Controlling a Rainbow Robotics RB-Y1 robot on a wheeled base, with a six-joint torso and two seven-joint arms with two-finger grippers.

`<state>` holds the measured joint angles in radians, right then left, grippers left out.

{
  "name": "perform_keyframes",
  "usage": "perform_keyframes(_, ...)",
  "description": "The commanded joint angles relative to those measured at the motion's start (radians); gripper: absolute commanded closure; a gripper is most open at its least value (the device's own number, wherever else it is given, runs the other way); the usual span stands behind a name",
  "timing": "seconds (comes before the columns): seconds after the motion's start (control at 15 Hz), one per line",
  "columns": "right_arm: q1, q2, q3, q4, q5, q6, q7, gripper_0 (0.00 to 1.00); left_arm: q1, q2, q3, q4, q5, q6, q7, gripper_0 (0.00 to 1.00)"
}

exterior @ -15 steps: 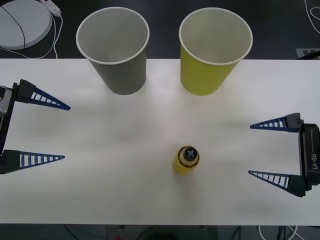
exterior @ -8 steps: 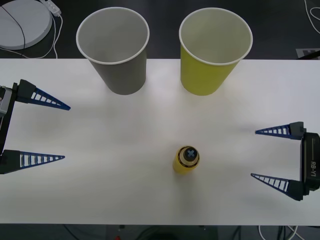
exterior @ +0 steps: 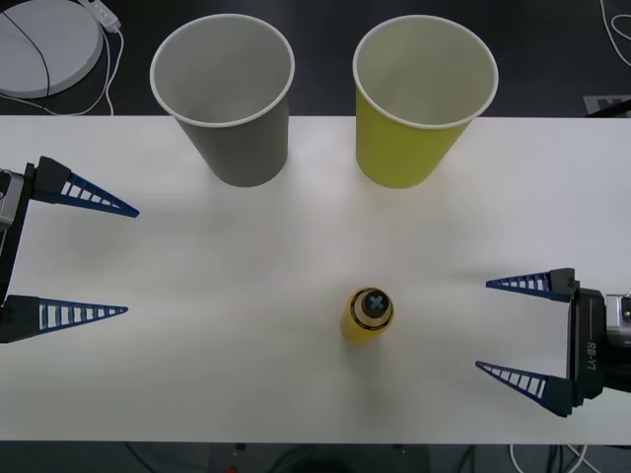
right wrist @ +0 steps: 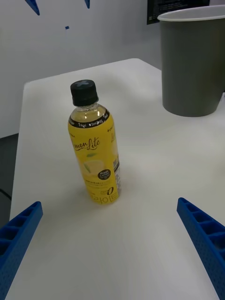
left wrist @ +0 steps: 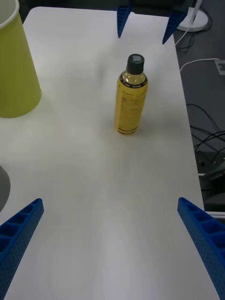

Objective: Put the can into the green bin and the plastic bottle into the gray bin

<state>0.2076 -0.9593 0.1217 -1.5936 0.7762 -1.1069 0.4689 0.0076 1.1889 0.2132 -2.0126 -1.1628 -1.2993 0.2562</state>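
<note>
The plastic bottle (exterior: 368, 314) stands upright on the surface (exterior: 246, 325), not yet in the gray bin (exterior: 229, 97). The green bin (exterior: 418, 99) looks empty. The right pincer (exterior: 518, 330) is released near the bottle; the left pincer (exterior: 89, 258) waits released, well apart.

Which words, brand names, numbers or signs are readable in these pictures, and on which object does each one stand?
"RB-Y1": on the body of the right gripper.
"mon Lite" (start hidden): on the label of the plastic bottle.
A cross mark: on the bottle's cap.
The label's small print, apart from "Fresh Lemon" on the round badge: too small to read.
</note>
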Motion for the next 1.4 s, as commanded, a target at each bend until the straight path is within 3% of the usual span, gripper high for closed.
perform_keyframes(0.07, -0.017, 0.028, 0.029, 0.0, 0.002, 0.01, 0.011, 0.0, 0.0, 0.0, 0.0, 0.0, 0.0, 0.0, 0.0, 0.0)
perform_keyframes(0.47, -0.042, 0.079, 0.049, 0.0, 0.028, 0.036, 0.022, 0.0, 0.0, 0.0, 0.0, 0.0, 0.0, 0.0, 0.0, 0.0)
perform_keyframes(0.73, -0.07, 0.12, 0.055, 0.0, 0.086, 0.048, 0.019, 0.0, 0.0, 0.0, 0.0, 0.0, 0.0, 0.0, 0.0, 0.0)
perform_keyframes(1.4, -0.178, 0.149, 0.239, 0.0, 0.08, 0.173, 0.028, 0.0, 0.0, 0.0, 0.0, 0.0, 0.0, 0.0, 0.0, 0.0)
